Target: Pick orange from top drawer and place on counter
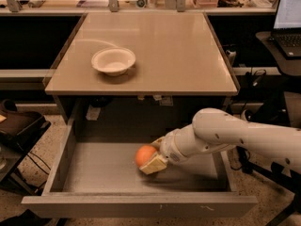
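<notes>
The orange [144, 154] is inside the open top drawer [94, 173], near its middle, a little above the grey bottom. My gripper [150, 155] reaches in from the right on a white arm and is shut on the orange, one tan finger [153, 165] on its near side and the other behind it. The beige counter [178, 51] lies above and behind the drawer.
A white bowl [113, 60] stands on the left part of the counter. A laptop [288, 18] sits on a side table at the right. A dark chair [19, 121] is at the left of the drawer. Cables hang at the right.
</notes>
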`<action>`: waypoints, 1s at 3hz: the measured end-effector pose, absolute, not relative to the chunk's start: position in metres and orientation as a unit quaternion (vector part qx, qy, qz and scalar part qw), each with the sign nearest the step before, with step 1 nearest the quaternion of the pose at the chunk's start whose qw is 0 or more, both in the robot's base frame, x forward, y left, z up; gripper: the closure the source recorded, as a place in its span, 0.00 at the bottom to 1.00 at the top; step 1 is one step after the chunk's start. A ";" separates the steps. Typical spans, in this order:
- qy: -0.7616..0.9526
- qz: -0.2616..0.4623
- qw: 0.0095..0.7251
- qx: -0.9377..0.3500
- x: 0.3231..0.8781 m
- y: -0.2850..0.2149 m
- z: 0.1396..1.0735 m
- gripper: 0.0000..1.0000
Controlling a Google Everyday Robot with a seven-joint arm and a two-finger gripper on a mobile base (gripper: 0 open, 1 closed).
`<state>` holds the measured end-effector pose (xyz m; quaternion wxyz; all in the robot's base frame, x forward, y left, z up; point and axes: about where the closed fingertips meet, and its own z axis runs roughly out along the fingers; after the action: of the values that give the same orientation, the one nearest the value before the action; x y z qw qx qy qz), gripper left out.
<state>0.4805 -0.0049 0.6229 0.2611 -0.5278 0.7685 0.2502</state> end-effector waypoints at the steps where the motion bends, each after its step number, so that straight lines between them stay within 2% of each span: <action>1: 0.778 0.217 0.261 -0.528 0.505 -0.021 0.679 1.00; 3: 0.800 0.120 0.321 -0.493 0.567 -0.039 0.878 1.00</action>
<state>0.5674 -0.0389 0.8783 0.3205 -0.4925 0.8002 0.1200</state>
